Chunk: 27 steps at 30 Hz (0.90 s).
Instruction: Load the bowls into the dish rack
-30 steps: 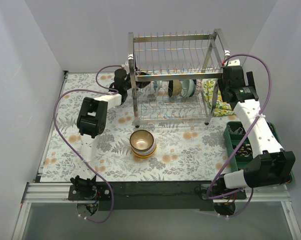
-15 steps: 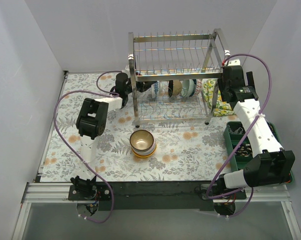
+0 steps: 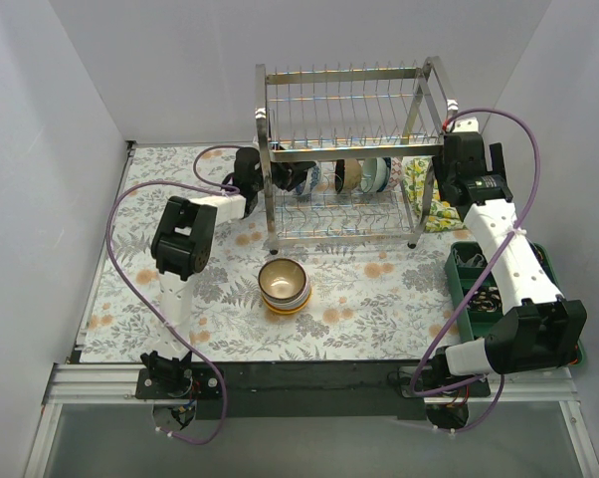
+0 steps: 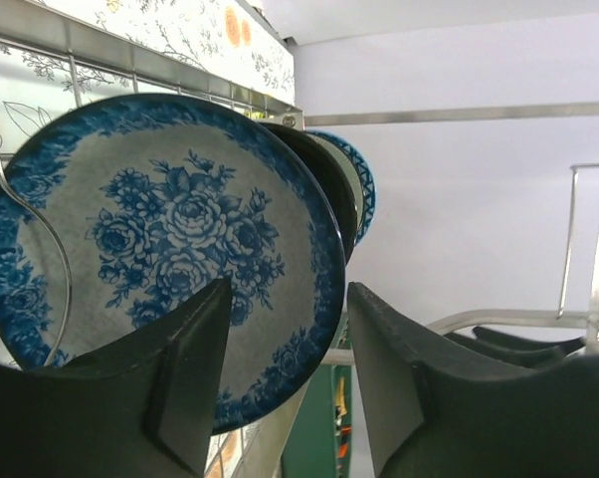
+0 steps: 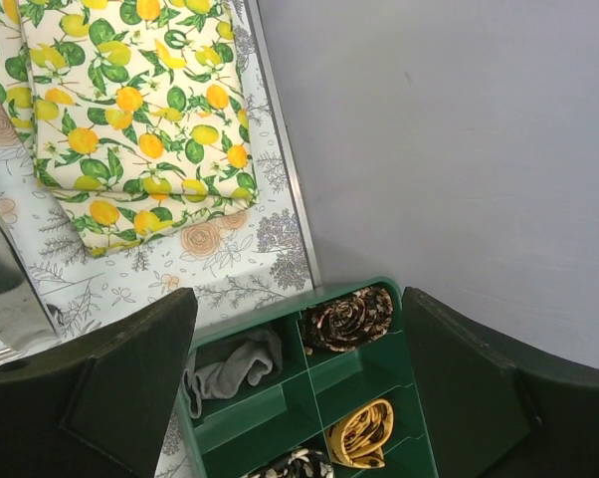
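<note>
steel wire of the dish rack (image 3: 339, 73) frames the left gripper (image 4: 285, 299), which sits inside the lower tier at the rack's left end. the left arm (image 3: 185, 234) stands up from its base, folds at the elbow and reaches level toward that end. its fingers (image 4: 195, 368) stand apart with the rim of the blue-patterned bowl (image 4: 170, 249) in the gap. the bowl is on edge among the prongs, and i cannot tell whether the fingers press it. behind it in the same tier a dark bowl (image 4: 331, 189) and a blue-rimmed bowl (image 4: 367, 194) also stand on edge. the right arm (image 3: 508, 259) stretches along the table's right side to the rack's right end. there the right gripper (image 5: 299, 294) hangs with fingers spread wide and nothing between them, above a lemon-print cloth (image 5: 130, 110) and a green compartment tray (image 5: 280, 406). a stack of bowls (image 3: 285, 284) sits on the floral table (image 3: 379, 299), in front of the rack.
</note>
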Each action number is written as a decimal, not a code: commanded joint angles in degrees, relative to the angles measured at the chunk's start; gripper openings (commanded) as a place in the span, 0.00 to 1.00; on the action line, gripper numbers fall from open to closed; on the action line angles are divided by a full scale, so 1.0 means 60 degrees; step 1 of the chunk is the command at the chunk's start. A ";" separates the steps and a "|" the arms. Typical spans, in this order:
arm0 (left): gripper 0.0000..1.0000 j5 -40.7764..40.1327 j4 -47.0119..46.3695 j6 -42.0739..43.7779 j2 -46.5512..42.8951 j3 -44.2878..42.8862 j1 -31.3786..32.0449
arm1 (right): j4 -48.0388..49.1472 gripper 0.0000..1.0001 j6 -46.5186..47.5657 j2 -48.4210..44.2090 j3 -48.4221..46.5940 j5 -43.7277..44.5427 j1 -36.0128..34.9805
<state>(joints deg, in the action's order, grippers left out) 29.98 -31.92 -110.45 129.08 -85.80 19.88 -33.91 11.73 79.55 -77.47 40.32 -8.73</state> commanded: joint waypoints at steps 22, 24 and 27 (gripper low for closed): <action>0.60 -0.0951 0.3751 0.3144 -0.4269 0.1935 -0.2418 | -0.1233 0.94 0.0872 -0.0338 0.1090 0.0210 0.0108; 0.60 -0.1070 0.4073 0.3539 -0.5001 0.2506 -0.2944 | -0.1233 0.95 0.0917 -0.0513 0.1134 0.0166 0.0093; 0.60 -0.1274 0.4645 0.4797 -0.6172 0.3063 -0.3617 | -0.1233 0.93 0.0931 -0.0805 0.1281 0.0311 0.0108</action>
<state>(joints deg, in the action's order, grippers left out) 25.74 -10.85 -91.90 102.87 -70.57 3.01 -30.06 13.54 75.90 -73.21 40.34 -8.71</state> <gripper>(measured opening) 0.596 0.939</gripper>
